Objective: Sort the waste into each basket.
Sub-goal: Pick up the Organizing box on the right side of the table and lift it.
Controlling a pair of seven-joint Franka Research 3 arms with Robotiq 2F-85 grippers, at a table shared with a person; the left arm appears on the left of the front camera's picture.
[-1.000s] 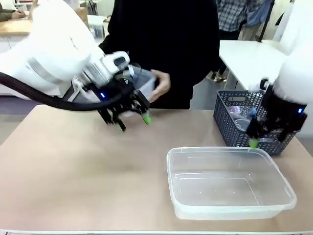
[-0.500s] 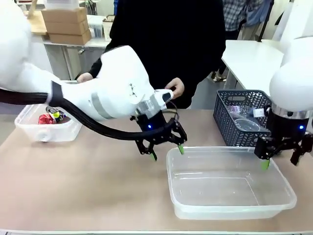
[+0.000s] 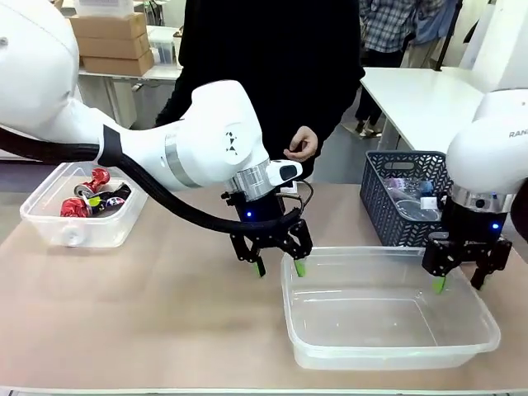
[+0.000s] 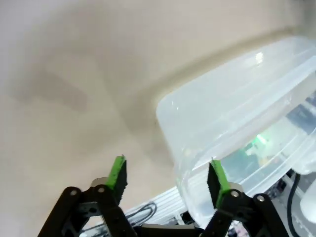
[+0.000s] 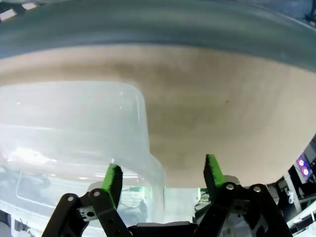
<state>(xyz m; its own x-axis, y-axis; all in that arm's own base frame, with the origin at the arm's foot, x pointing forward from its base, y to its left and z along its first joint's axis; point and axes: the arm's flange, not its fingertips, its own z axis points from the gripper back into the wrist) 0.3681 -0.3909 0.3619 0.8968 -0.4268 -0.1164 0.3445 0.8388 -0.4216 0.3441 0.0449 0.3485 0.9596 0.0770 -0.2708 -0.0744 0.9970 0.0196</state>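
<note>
**Operator:** What lies nearest, and how will it handle?

**Technician:** The large, clear, empty rectangular plastic tub (image 3: 375, 358) sits close to the near edge of the tan bench (image 3: 148, 322). It is probably light, thin-walled and smooth, so it is likely to flex and slip. The rolled rim looks like the stiffest place to hold it.

**Operator:** What is the state of the fingers?

**Technician:** The left fingers (image 3: 299, 266) are slightly open and hold nothing. They straddle the tub's left rim, one pad inside and one outside. The right fingers (image 3: 439, 285) are wider open and empty, and straddle the right rim near a corner.

**Operator:** Where is the waste?

**Technician:** Crushed red cans (image 3: 89, 196) lie in the small clear plastic tub (image 3: 78, 235) at far left. Clear plastic pieces (image 3: 410, 196) lie in the dark grey lattice basket (image 3: 384, 219).

**Operator:** How much clearance is there?

**Technician:** Open bench lies between the two tubs. The lattice basket stands just behind the large tub's far right corner, which leaves little margin there. A person's hand (image 3: 303, 145) hovers beyond the far edge.
</note>
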